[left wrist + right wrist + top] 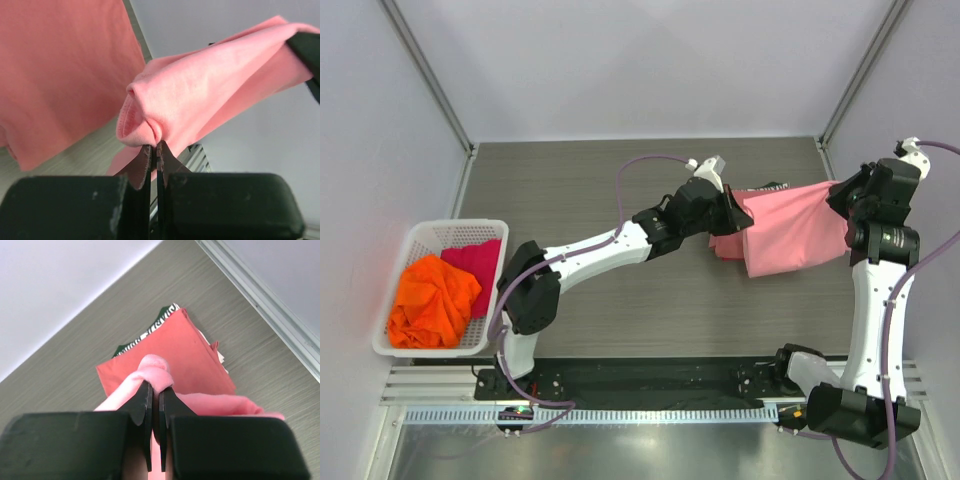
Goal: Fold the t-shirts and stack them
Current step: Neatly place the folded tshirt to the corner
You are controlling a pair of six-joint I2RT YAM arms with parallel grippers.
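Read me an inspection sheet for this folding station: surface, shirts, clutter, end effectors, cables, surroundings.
Surface: grey wood-grain table, matte.
Job's things: light pink cotton t-shirt stretched in the air between both arms; folded salmon-red t-shirt on the table beneath; crumpled orange t-shirt and magenta t-shirt in white plastic lattice basket, left.
Clutter: black-and-white patterned fabric under the salmon-red t-shirt.
End effectors: left end effector shut on one end of the pink t-shirt; right end effector shut on the other.
Cables: purple cables loop along both arms.
Surroundings: white walls, metal frame posts.
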